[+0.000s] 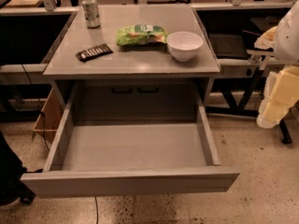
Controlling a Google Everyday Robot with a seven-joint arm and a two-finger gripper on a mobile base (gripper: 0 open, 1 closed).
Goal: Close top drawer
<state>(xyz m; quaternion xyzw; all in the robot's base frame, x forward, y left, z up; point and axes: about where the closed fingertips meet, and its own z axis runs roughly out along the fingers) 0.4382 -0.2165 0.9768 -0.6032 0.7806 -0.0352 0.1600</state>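
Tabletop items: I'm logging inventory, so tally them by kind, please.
Soda can: 1
Green snack bag: 1
White bowl: 1
Dark wrapped bar: 1
Total: 4
End effector at right edge, apart from the open top drawer.

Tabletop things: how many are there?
4: can back left, dark packet front left, green bag centre, white bowl right. Gripper at far right, beside open top drawer.

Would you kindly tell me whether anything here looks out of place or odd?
Only the top drawer stands out: pulled far out, nothing visible inside. The can, green bag, bowl and dark wrapper on the tabletop look tidy, unspilled. The gripper is at the right edge, apart from the drawer.
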